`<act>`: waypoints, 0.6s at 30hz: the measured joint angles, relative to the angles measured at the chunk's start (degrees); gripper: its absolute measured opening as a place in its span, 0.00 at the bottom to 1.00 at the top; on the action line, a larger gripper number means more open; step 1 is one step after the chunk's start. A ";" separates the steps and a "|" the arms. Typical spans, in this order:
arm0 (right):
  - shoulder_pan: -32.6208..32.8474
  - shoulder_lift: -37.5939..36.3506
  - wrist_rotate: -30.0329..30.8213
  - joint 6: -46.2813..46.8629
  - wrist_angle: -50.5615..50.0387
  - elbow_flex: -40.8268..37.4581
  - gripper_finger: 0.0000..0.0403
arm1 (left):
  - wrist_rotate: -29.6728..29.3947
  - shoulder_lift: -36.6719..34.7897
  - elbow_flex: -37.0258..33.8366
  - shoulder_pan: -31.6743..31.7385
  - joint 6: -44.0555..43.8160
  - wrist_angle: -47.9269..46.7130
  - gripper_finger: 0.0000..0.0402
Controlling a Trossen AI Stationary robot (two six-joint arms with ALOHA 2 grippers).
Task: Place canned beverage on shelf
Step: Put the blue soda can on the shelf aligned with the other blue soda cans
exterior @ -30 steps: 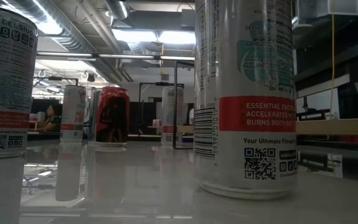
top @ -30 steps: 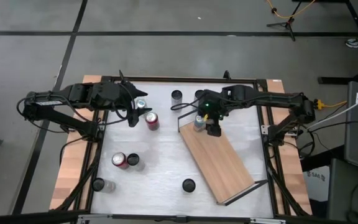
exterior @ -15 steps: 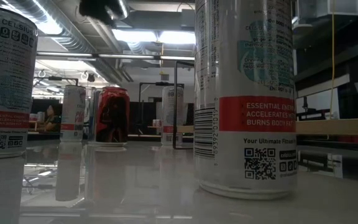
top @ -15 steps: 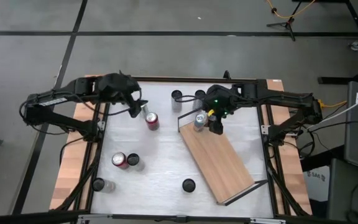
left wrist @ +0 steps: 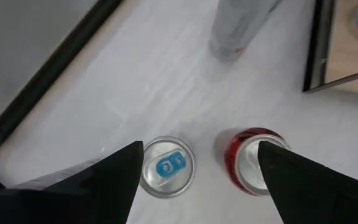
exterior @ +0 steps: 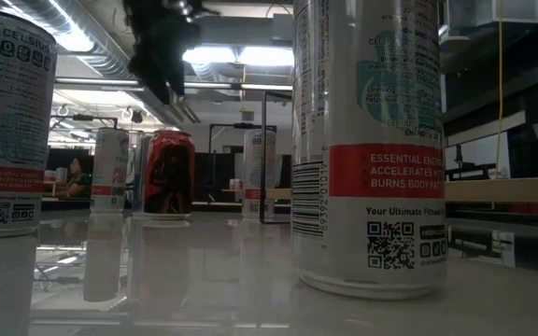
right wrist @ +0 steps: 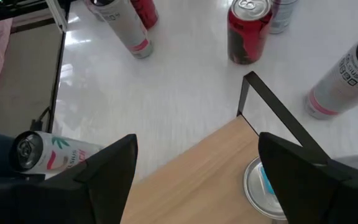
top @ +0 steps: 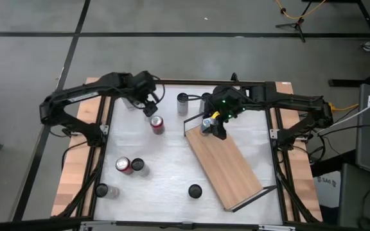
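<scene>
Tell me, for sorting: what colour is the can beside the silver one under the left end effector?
Red can, clearest in the left wrist view.

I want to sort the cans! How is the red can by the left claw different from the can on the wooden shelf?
The red can stands on the white table; the shelf can stands on the wooden shelf, at its railed end. The red can has red sides and a plain silver tab; the shelf can's tab is blue. Both stand upright.

Both grippers point(top: 151, 106) point(top: 214, 128) open, empty
</scene>
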 joint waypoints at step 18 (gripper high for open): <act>0.00 0.04 0.01 -0.56 -0.06 0.00 0.81 | -1.60 5.68 0.00 3.97 -5.02 -4.08 0.77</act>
